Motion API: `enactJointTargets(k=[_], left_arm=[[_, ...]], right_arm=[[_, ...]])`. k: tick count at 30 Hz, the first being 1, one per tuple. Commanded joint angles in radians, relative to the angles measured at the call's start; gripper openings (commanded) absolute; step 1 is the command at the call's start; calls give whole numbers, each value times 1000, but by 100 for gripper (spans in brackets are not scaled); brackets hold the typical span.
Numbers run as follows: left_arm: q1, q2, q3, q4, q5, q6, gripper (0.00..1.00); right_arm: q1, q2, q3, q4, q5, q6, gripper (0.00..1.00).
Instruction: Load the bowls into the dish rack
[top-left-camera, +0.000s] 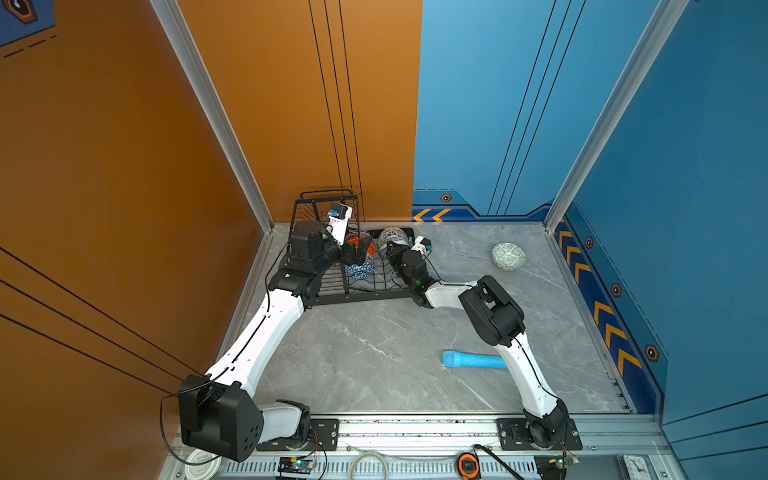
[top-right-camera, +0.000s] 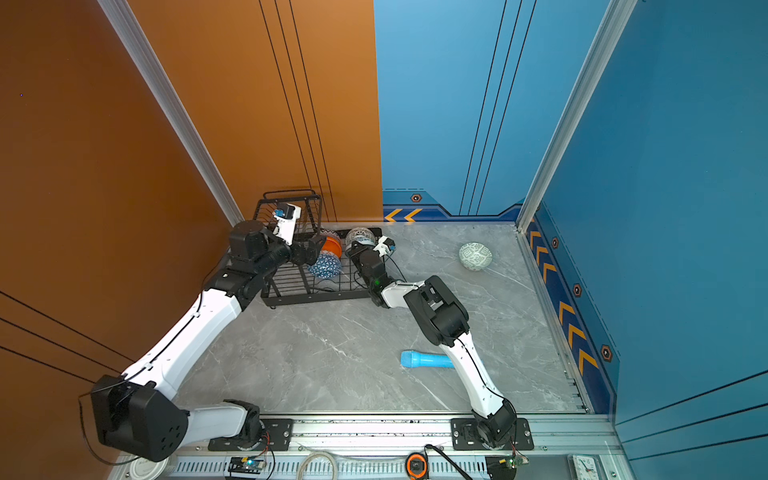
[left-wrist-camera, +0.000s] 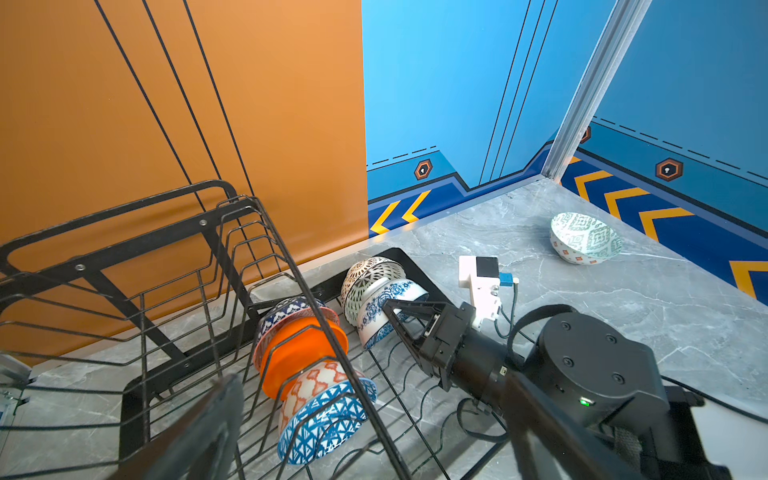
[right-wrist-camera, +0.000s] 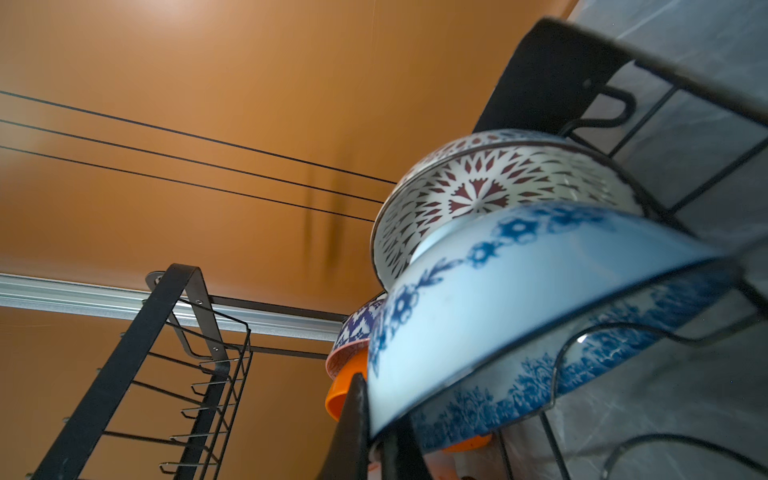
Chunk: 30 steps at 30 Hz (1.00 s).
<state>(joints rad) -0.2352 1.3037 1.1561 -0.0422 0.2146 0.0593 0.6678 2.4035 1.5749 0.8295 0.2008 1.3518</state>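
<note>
The black wire dish rack (top-left-camera: 357, 296) stands at the back left of the table. On its lower tray several bowls stand on edge: plain orange (left-wrist-camera: 303, 349), orange-white diamond (left-wrist-camera: 316, 384), blue triangle (left-wrist-camera: 324, 424), white dark-dotted (left-wrist-camera: 368, 276) and white-blue floral (left-wrist-camera: 382, 305). My right gripper (top-left-camera: 390, 249) is shut on the floral bowl's (right-wrist-camera: 519, 299) rim, one finger on each side of it. My left gripper (top-left-camera: 358, 249) hangs open above the orange bowl (top-left-camera: 354, 240), holding nothing. A pale green patterned bowl (top-left-camera: 508, 256) sits apart on the table at the back right.
A light blue cylinder (top-left-camera: 469, 359) lies on the grey table beside my right arm, near the front. The rack's raised basket (top-left-camera: 328, 208) stands against the orange wall behind my left wrist. Walls close the table in on three sides.
</note>
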Motion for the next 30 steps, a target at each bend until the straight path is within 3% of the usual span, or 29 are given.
enactJointTargets(k=[1, 30], left_arm=[[-7, 4, 25, 5, 23, -9, 98], [-7, 4, 20, 4, 5, 7, 98]], right_arm=[[6, -29, 18, -141, 12, 11, 4], [-20, 15, 167, -410, -17, 55, 8]])
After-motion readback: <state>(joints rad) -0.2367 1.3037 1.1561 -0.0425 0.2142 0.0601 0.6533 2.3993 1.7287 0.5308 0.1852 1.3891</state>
